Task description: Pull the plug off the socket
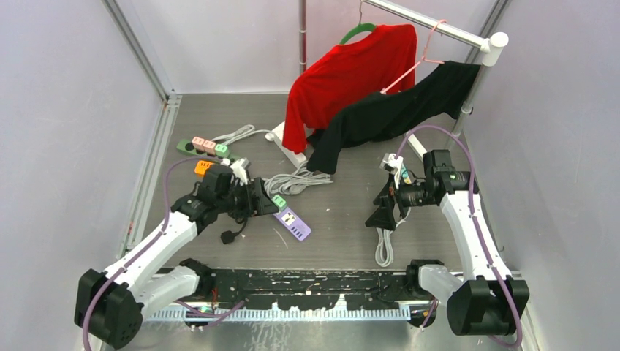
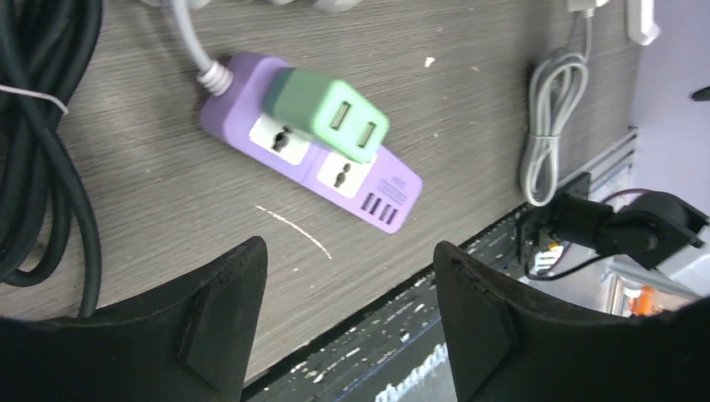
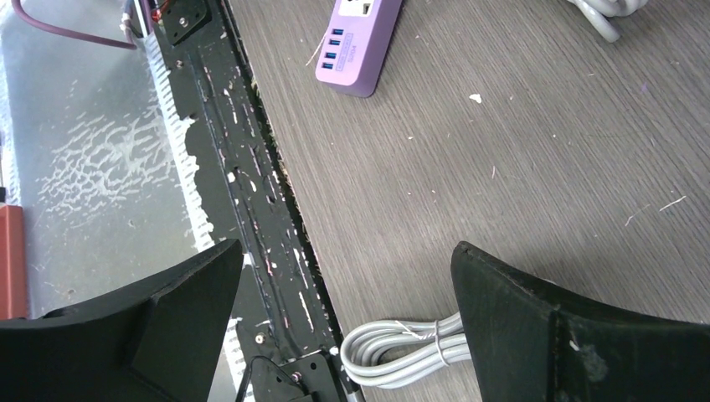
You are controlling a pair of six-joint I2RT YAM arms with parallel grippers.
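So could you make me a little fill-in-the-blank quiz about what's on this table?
The green plug sits on the ____ power strip.
The left claw near it is ____, gripping nothing.
Beside the black shirt hangs a ____ shirt.
Missing words: purple; open; red.

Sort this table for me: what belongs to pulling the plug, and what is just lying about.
Job: green plug; purple power strip; left gripper, open, facing them.
Lying about: red shirt; black garment; coiled grey cable; black cable.
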